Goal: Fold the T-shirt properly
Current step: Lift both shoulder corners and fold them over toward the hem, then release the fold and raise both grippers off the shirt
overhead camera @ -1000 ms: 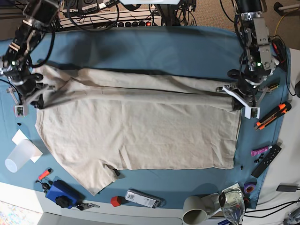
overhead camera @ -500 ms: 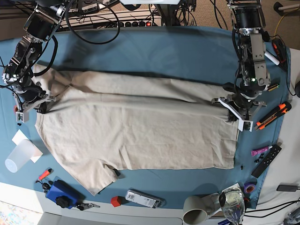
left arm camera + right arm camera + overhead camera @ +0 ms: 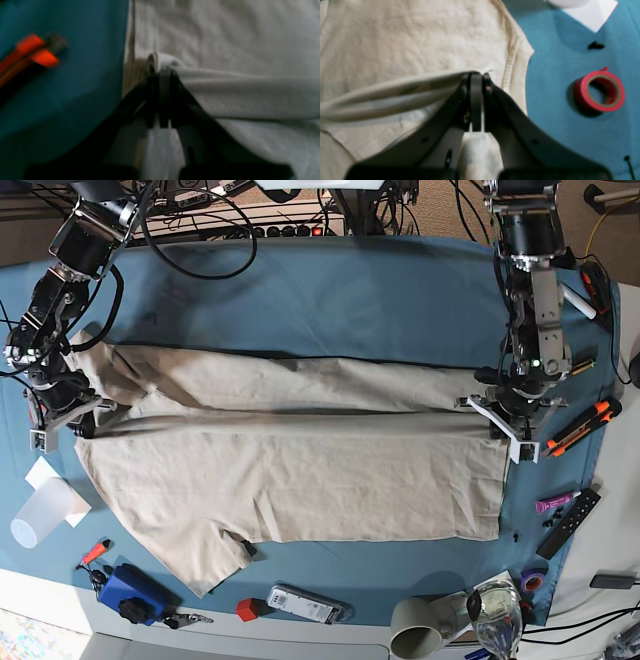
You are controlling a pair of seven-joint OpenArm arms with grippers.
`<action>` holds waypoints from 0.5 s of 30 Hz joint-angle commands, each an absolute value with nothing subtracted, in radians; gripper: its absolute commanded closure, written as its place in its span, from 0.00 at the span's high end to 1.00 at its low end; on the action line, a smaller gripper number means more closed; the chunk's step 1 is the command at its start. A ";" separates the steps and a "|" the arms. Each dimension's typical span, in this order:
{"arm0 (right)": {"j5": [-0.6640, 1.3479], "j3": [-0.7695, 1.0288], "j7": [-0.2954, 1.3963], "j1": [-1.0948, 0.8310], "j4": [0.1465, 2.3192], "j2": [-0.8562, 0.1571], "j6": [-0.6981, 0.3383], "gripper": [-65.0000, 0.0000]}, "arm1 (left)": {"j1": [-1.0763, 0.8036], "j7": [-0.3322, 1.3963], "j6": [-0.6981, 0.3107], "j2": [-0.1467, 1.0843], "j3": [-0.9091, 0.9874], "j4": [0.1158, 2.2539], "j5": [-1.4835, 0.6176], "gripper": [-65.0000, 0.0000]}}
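Right tool (image 3: pixel 477 75) beside red tape (image 3: pixel 598 90)

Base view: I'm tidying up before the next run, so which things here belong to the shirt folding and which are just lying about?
In use:
T-shirt
left gripper, shut on the shirt's edge
right gripper, shut on the shirt's edge

Lying about:
plastic cup
orange knife
remote
blue box
grey mug
red tape

both claws drawn nearer, folded t-shirt (image 3: pixel 300 450) edge carried further over
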State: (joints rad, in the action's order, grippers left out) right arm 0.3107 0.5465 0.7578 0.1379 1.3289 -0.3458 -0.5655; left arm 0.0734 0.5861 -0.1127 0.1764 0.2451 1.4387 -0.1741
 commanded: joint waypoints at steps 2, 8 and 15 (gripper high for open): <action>0.313 0.551 0.724 0.175 1.306 -0.369 -0.560 0.00 | 0.127 0.574 -0.105 0.186 0.249 1.411 -0.167 0.00; 0.313 0.551 0.720 0.228 1.242 -0.369 -0.561 0.00 | 0.178 0.576 -0.105 0.186 0.249 1.391 -0.167 0.00; 0.313 0.551 0.722 0.250 1.242 -0.369 -0.583 0.00 | 0.181 0.584 -0.105 0.186 0.249 1.391 -0.165 0.00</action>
